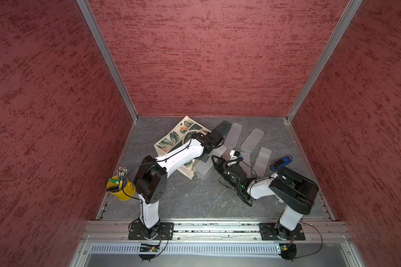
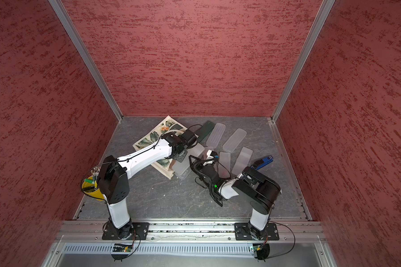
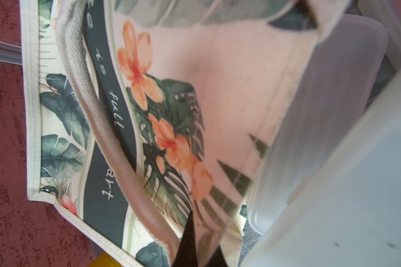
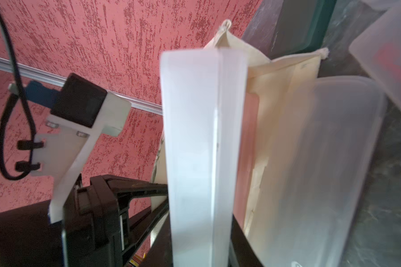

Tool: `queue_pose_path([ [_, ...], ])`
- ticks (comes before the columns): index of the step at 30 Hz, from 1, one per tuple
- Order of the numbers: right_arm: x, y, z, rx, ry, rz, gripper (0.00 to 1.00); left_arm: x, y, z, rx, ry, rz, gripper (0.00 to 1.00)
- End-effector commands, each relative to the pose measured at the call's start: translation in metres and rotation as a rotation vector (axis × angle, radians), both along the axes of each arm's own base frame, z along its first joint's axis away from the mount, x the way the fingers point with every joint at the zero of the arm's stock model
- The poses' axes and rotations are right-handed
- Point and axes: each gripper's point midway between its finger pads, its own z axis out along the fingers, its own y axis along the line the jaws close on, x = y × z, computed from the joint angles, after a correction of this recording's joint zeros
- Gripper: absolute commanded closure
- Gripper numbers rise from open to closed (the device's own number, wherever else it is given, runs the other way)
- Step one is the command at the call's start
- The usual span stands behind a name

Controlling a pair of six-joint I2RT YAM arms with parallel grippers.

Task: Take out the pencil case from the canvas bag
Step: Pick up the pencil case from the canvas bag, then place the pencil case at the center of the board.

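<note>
Bag rim pinched by left tool; case clamped in right tool beside it; loose cases crowded alongside, stapler near.

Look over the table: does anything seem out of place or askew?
Yes. The canvas bag lies flat, printed side up, rather than standing upright. The frosted pencil cases lie scattered beside it at mismatched angles instead of in a neat row.
</note>
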Motion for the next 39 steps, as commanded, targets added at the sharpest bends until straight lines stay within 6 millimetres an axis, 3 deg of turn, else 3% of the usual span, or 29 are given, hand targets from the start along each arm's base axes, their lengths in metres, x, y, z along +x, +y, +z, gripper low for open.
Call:
queue_pose_path([
  [1,-0.002,-0.010,0.012,-0.038,-0.042,-0.016,0.81,0.001,0.001,0.005,0.003,-0.001,0.007,1.00],
  [11,-0.020,-0.030,0.034,-0.133,-0.054,0.020,0.81,-0.001,0.002,0.008,0.009,-0.001,0.005,1.00],
  [15,-0.037,-0.043,0.031,-0.196,-0.018,0.050,0.81,-0.001,0.001,0.009,0.009,0.001,0.002,1.00],
  [21,-0.072,-0.082,0.003,-0.238,0.109,0.047,0.81,-0.001,-0.001,0.006,0.005,0.008,-0.003,1.00],
  [29,-0.108,-0.136,-0.043,-0.171,0.269,-0.054,0.82,-0.004,-0.003,0.004,0.006,0.021,-0.009,1.00],
  [34,-0.117,-0.160,-0.055,-0.108,0.336,-0.140,0.83,-0.004,-0.004,0.003,0.009,0.025,-0.007,1.00],
  [39,-0.133,-0.173,-0.092,-0.016,0.509,-0.196,0.82,-0.005,-0.004,0.001,0.017,0.030,-0.008,1.00],
])
